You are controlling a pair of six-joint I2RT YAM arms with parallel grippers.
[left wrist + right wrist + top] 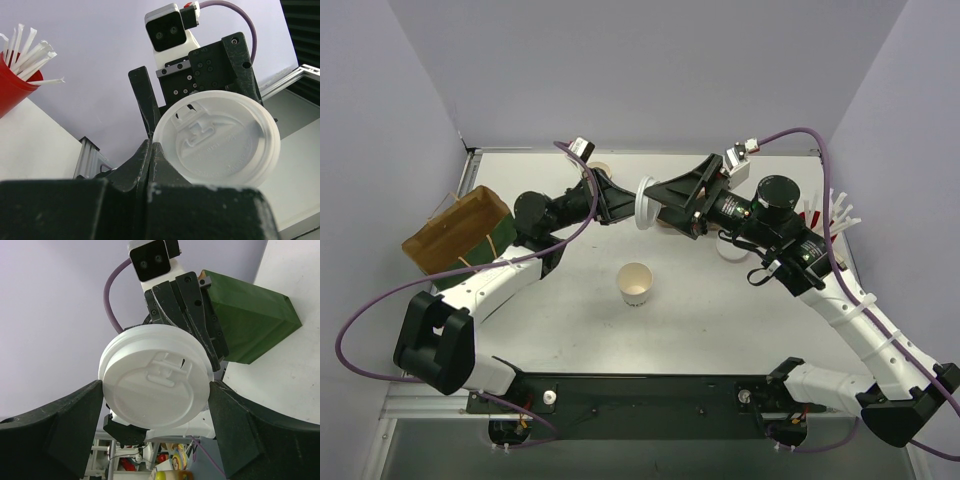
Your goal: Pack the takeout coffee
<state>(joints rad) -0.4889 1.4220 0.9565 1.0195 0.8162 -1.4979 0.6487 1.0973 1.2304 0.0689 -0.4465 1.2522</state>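
Observation:
The small white paper cup point(635, 283) stands open and upright in the middle of the table, beige inside, with no lid on it. Its round white lid point(645, 205) is held on edge in the air behind it, between the two grippers. My left gripper point(630, 205) is shut on the lid's rim point(217, 137), its jaws point(151, 145) pinched thin. My right gripper point(662, 212) faces it from the right. Its two fingers are open around the lid point(155, 377), not yet pressing it; the gripper's middle point(156, 390) lies on the lid.
A brown paper bag point(460, 232) lies open at the far left; its green side shows in the right wrist view point(250, 325). A red cup of white straws point(823, 213) stands at the right, also in the left wrist view point(12, 82). Walls close the table's back and sides.

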